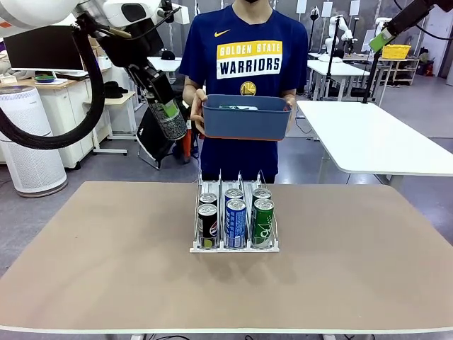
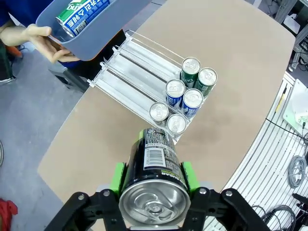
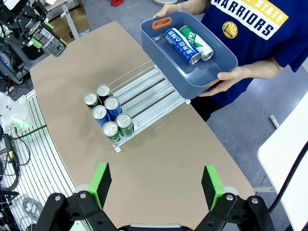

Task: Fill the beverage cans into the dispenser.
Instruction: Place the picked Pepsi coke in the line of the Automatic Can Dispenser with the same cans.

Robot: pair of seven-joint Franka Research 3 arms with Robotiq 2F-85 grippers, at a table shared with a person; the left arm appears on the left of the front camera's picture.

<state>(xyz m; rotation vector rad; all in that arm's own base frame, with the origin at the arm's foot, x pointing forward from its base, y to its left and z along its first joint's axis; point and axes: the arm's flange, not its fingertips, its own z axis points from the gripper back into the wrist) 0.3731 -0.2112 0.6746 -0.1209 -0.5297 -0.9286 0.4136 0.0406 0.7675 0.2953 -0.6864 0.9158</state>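
Left gripper point(image 2: 153, 179) clamped on black can point(image 2: 155, 151), bottom centre of left wrist frame. Right gripper point(image 3: 156, 185) jaws apart, empty. Dispenser point(image 2: 126, 61) mid-frame, six cans point(image 2: 183, 98) bunched at its front. Probably best: turn can upright, lower between dividers behind black pair point(image 2: 159, 111), release late.

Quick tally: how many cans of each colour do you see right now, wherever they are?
Black cans: 3 (2 in the rack, 1 in the left hand)
Blue cans: 3 (2 in the rack, 1 in the tub)
Green cans: 3 (2 in the rack, 1 in the tub)
Total: 9
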